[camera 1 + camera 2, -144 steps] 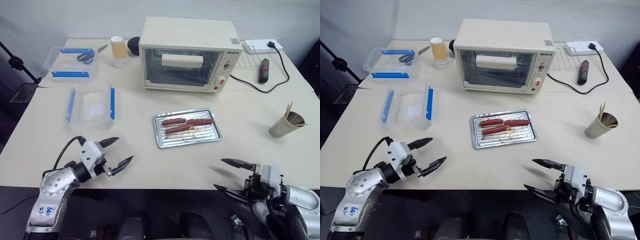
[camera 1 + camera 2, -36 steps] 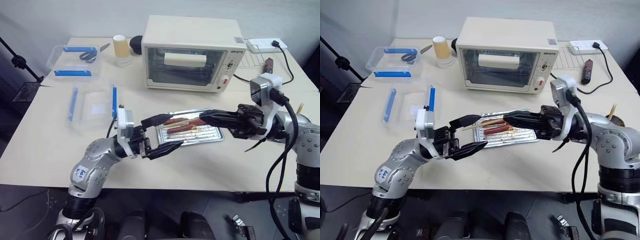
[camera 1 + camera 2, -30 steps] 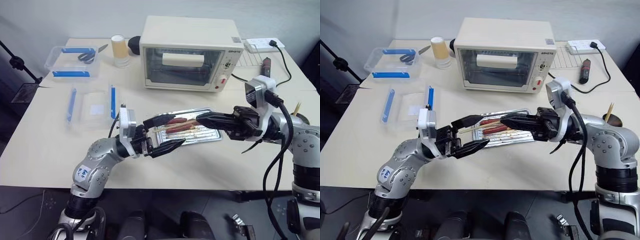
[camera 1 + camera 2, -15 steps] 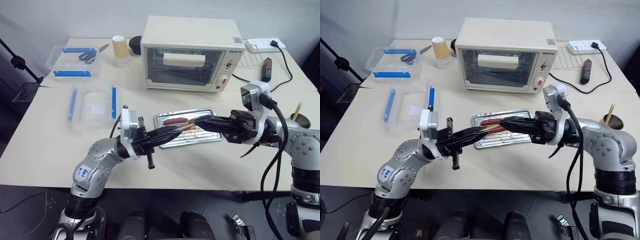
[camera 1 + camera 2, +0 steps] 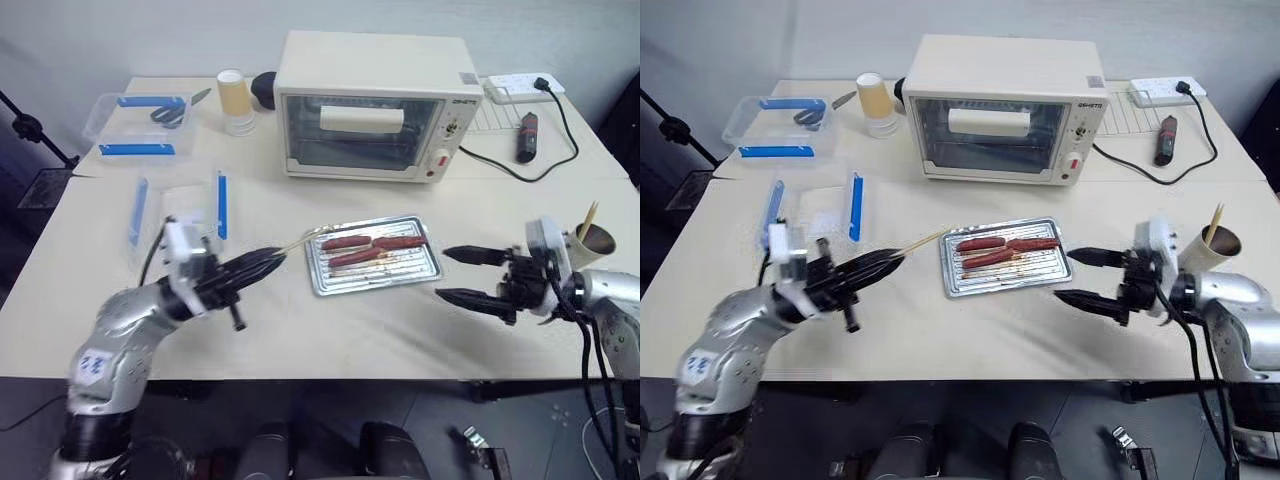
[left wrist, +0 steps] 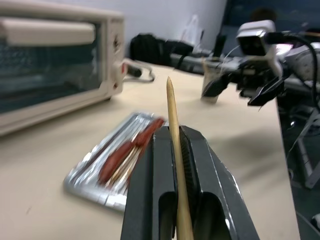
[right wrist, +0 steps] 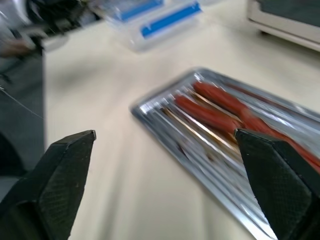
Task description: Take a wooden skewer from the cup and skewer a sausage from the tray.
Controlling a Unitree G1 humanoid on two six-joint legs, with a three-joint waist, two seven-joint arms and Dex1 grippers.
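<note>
Three sausages (image 5: 372, 248) lying in tray (image 5: 432, 270) mid-table, blurred in both wrist views, no count possible from the left one. Left gripper (image 5: 262, 262) left of tray, jaws pressed together on skewer (image 5: 300, 240); stick's rear end hidden between the fingers, its tip poking out toward tray's far-left corner, contact with the rim hard to judge. Right gripper (image 5: 462, 276) right of tray, jaws spread wide, nothing between them. Cup (image 5: 590, 243) at table's right edge, partly hidden behind right wrist, sticks showing above its rim. Oven (image 5: 372, 105) behind tray; clear boxes (image 5: 178, 205) at far left. Half a second back, both grippers met over tray with the skewer spanning them, right jaws almost closed; now well apart, each withdrawn to its own side, skewer gone over to the left, right jaws released. Tray, sausages, cup unmoved.
</note>
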